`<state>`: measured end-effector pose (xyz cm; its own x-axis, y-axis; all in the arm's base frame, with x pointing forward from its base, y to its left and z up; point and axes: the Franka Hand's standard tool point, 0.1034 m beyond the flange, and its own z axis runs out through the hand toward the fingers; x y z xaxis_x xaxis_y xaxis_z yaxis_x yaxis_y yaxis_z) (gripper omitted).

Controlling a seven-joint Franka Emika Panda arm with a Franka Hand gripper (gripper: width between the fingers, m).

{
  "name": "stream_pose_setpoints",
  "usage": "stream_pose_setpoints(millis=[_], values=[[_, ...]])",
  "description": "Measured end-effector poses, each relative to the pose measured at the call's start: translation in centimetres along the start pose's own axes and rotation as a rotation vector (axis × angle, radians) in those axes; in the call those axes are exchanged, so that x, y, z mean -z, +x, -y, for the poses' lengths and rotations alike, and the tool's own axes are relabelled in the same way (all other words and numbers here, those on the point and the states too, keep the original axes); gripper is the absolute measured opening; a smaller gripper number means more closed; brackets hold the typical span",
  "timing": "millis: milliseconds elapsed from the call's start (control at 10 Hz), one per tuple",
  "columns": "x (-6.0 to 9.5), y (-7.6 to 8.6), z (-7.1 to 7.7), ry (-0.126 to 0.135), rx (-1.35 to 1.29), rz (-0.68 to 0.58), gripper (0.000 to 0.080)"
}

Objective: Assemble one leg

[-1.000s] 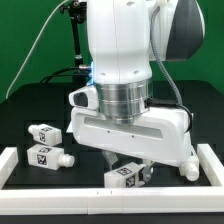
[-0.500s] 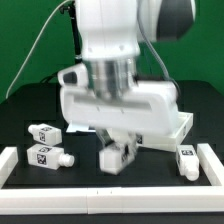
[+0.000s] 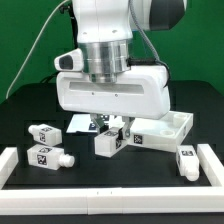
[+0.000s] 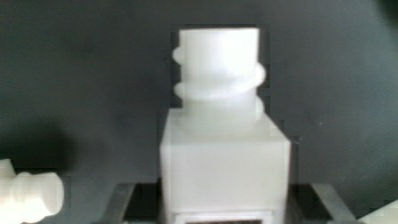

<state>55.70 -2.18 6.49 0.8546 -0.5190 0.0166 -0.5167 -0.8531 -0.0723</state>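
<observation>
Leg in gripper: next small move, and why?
Probably carry the leg back and to the exterior view's left: the gripper is shut on it, and it seems clear of the table.

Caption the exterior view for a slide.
Panda gripper clamps one white leg; two spare legs lie at the exterior view's left.

A leg [image 3: 106,143] sits in the end effector [image 3: 112,128] over the surface's [image 3: 25,110] middle. Near the exterior view's left edge, the rear leg [image 3: 44,132] lies behind the front leg [image 3: 47,156]; the fourth leg [image 3: 186,160] lies near the right edge, before the panel [image 3: 178,127].
</observation>
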Motion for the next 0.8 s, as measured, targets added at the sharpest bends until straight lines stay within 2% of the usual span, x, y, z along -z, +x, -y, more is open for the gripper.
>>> stream_pose_setpoints(millis=[100, 200, 300, 400, 500, 800], values=[[0.1, -0.2, -0.5, 0.002, 0.054, -0.002, 0.0281], [0.8, -1.0, -2.9, 0.007, 0.128, 0.005, 0.0281], [1.9, -2.1, -6.2, 0.01, 0.23, 0.006, 0.0281], [2.8, -3.2, -8.5, 0.003, 0.263, -0.089, 0.0281], [2.8, -4.4, -9.1, -0.004, 0.303, -0.111, 0.0281], [2.7, -4.1, -9.0, -0.003, 0.304, -0.105, 0.0281]])
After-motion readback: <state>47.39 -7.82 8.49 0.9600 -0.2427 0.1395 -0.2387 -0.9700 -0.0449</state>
